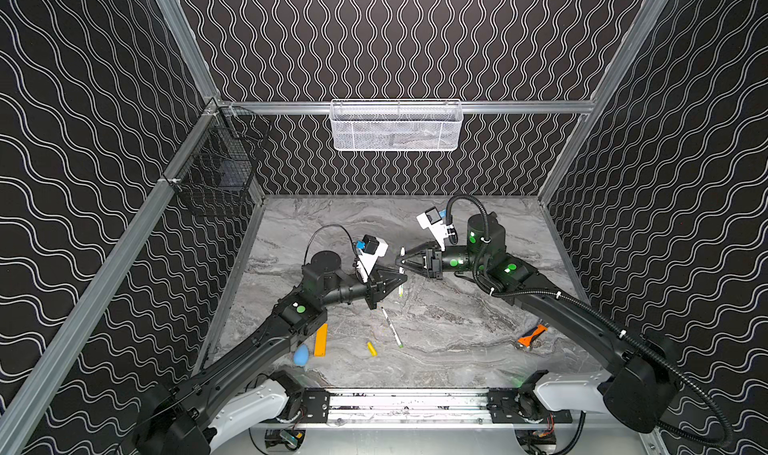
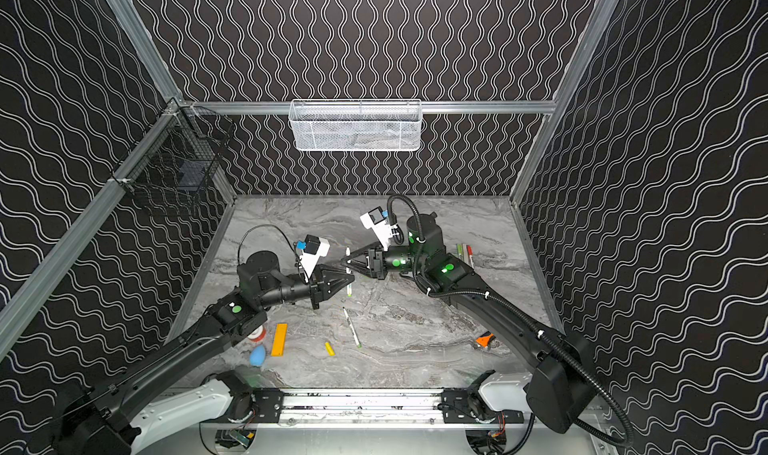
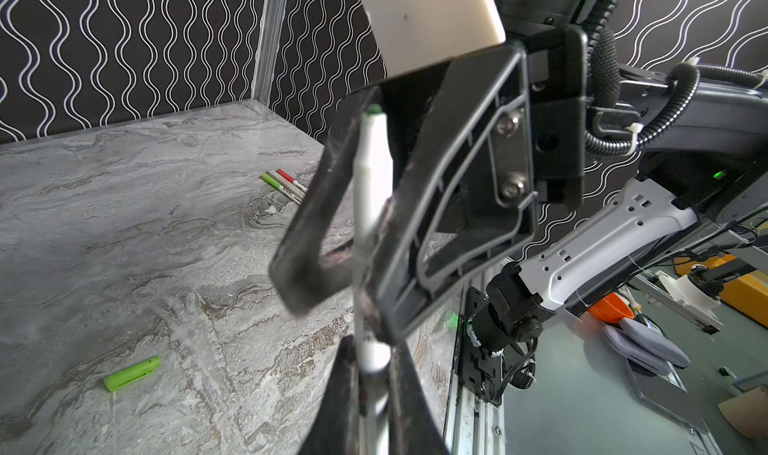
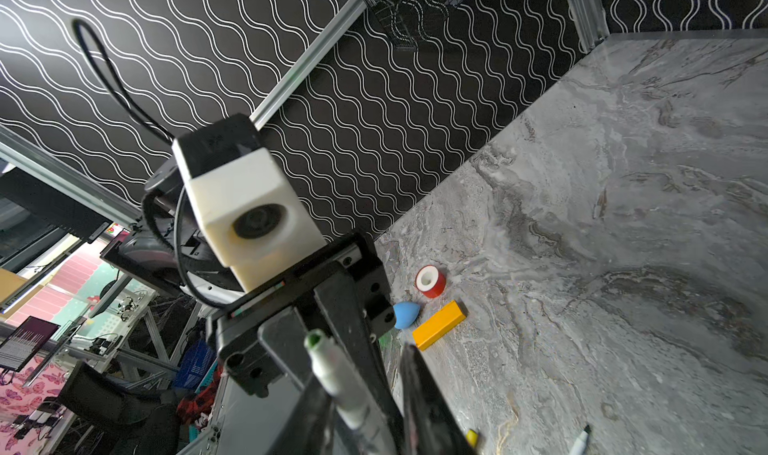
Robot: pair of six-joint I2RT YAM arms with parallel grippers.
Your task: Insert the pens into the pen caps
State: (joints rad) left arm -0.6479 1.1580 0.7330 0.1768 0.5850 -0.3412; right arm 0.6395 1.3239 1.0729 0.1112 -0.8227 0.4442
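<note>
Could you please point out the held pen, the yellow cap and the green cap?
Held pen (image 3: 371,157): left wrist view, white barrel below the green tip.
Yellow cap (image 1: 371,348): in a top view, its middle.
Green cap (image 3: 133,374): left wrist view, its middle.

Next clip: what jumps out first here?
A white pen is held above mid-table. The left tool is shut on it, and the right tool is around its upper part. Nearer the front lie a loose pen and a yellow cap, with a blue egg and an orange bar front left.
</note>
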